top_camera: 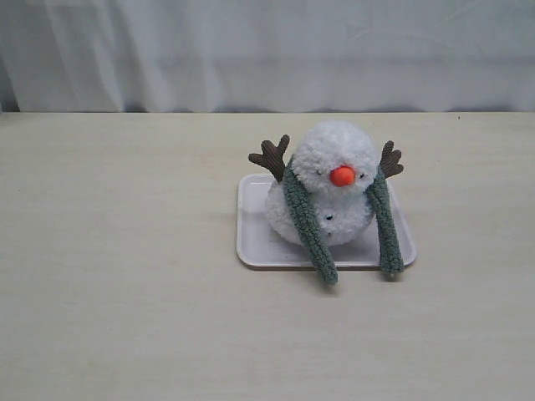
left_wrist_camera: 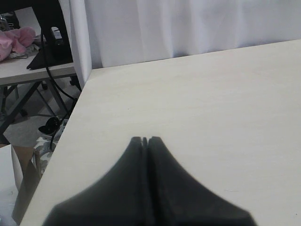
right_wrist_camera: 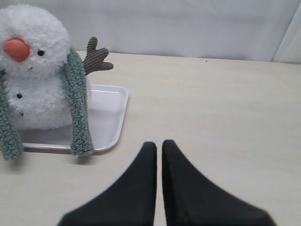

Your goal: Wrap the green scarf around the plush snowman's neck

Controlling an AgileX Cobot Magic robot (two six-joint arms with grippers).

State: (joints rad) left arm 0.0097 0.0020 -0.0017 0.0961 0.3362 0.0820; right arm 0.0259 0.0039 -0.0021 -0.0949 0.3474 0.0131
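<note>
The plush snowman [top_camera: 330, 180] sits on a white tray [top_camera: 255, 242] in the middle of the table, head tipped forward, orange nose [top_camera: 342, 175] to the front. The green scarf [top_camera: 308, 221] lies behind its neck, and both ends hang down its front past the tray's near rim, the other end [top_camera: 386, 234] on the right. The right wrist view shows the snowman [right_wrist_camera: 33, 70], the scarf [right_wrist_camera: 77, 106] and my right gripper [right_wrist_camera: 159, 145], shut and empty, standing apart from the tray. My left gripper [left_wrist_camera: 145, 140] is shut over bare table, with nothing in it.
A white curtain [top_camera: 267, 50] backs the table. Beyond the table's left edge [left_wrist_camera: 70, 122] the left wrist view shows a second desk with pink cloth [left_wrist_camera: 16, 40], cables and a cardboard box on the floor. Neither arm appears in the exterior view.
</note>
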